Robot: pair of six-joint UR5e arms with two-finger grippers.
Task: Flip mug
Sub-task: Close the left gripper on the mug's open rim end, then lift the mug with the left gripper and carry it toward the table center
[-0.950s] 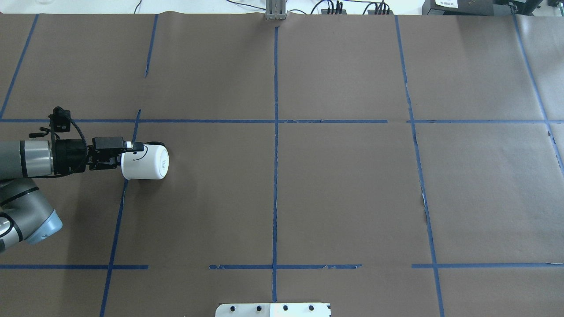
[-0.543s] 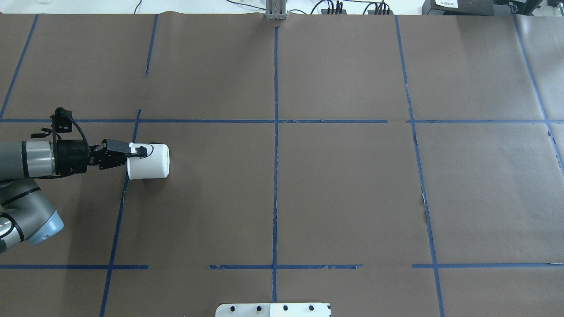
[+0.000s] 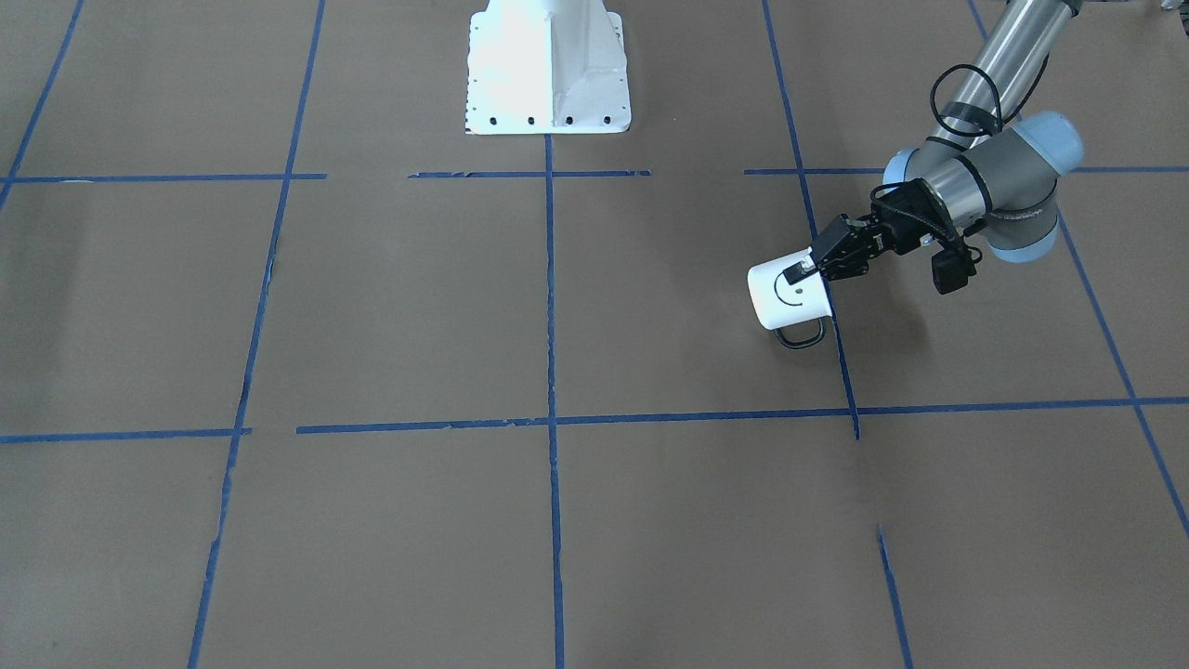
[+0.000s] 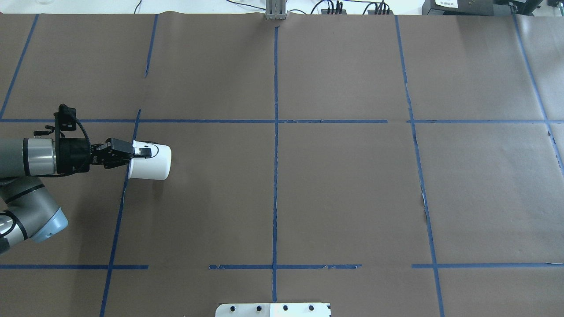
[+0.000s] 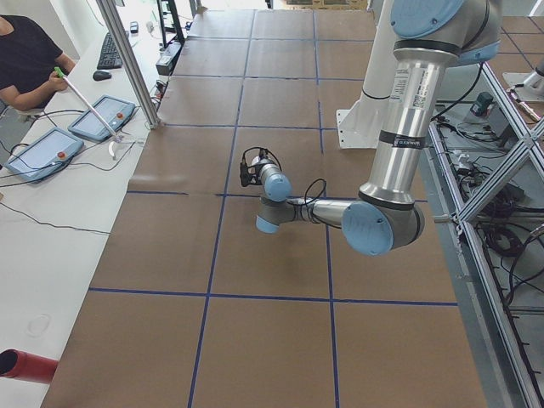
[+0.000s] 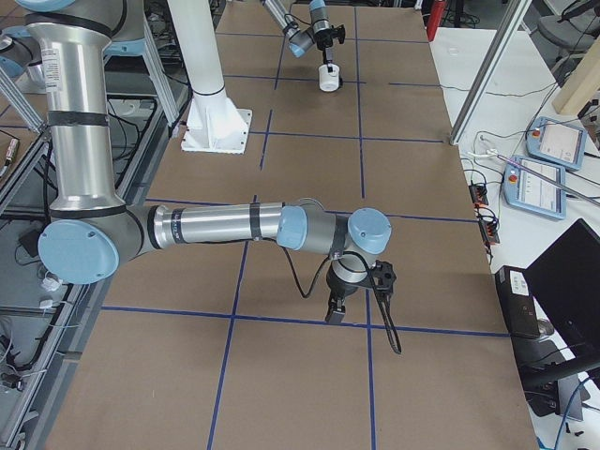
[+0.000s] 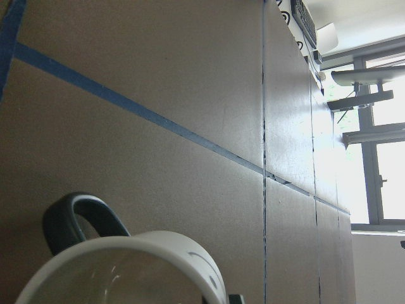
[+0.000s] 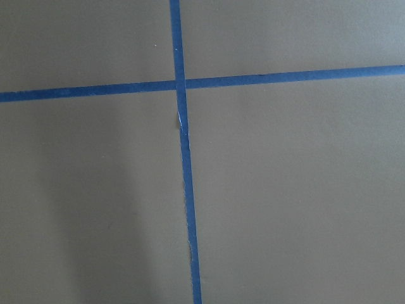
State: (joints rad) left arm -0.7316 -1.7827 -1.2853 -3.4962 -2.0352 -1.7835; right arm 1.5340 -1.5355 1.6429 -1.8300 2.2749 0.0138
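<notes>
The white mug with a black smiley face lies tilted on its side just above the brown table. Its closed bottom points right in the overhead view, and its black handle points down and away from the robot. My left gripper is shut on the mug's rim at its open end, and shows in the front-facing view too. The left wrist view shows the rim and handle close up. My right gripper hangs over the table's far right end. I cannot tell whether it is open or shut.
Blue tape lines divide the brown table cover. The white robot base plate sits at mid table on the robot's side. An operator with tablets sits beyond the far edge.
The left gripper has closed on the mug. The mug has shifted slightly right.
</notes>
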